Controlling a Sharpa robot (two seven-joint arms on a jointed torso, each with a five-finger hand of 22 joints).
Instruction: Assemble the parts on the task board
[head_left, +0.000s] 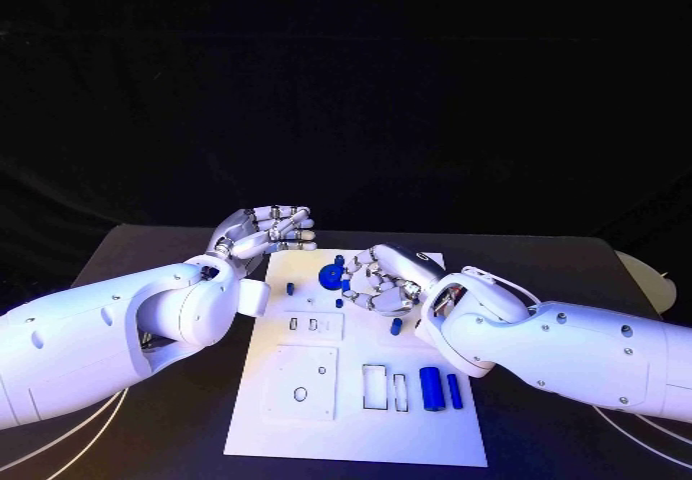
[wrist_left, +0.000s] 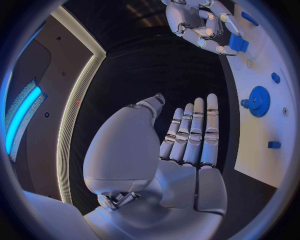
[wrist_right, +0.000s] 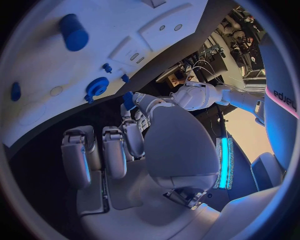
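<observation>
The white task board (head_left: 361, 420) lies in the middle of the black table. My right hand (head_left: 381, 281) hovers over its far half and pinches a small blue part (wrist_right: 128, 100) between thumb and a finger; the same part (wrist_left: 237, 43) shows beside my right hand (wrist_left: 200, 22) in the left wrist view. A blue gear (head_left: 330, 275) stands on the board just left of that hand. My left hand (head_left: 268, 233) is off the board's far left corner, fingers straight and side by side (wrist_left: 190, 137), holding nothing.
Two blue cylinders (head_left: 430, 388) (head_left: 456, 391) lie near the board's right edge, next to a rectangular slot (head_left: 374, 386). A small blue piece (head_left: 398, 325) lies by my right wrist. A pale round object (head_left: 652, 280) sits at the table's right edge.
</observation>
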